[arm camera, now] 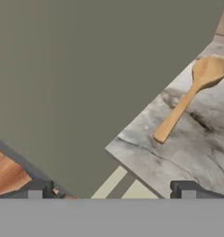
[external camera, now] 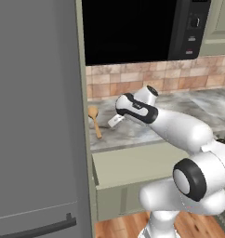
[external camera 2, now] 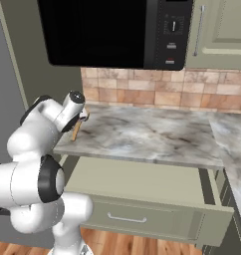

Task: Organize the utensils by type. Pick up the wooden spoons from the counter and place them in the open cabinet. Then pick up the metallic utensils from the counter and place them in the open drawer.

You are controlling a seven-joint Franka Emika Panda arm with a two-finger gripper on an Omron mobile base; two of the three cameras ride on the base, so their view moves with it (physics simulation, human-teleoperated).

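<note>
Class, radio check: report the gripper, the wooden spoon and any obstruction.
Gripper open, empty. Orange-brown wooden spoon flat on grey-white marbled counter, untouched. Tall grey panel close beside the spoon.

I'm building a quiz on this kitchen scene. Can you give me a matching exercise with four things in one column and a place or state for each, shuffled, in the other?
Things:
1. wooden spoon
2. drawer
3. microwave
4. gripper

Places or states:
A. pulled out below the counter
B. open, holding nothing
C. mounted above the tile backsplash
D. lying flat on the marbled stone near the tall grey panel

Pairs: 1-D, 2-A, 3-C, 4-B
</note>
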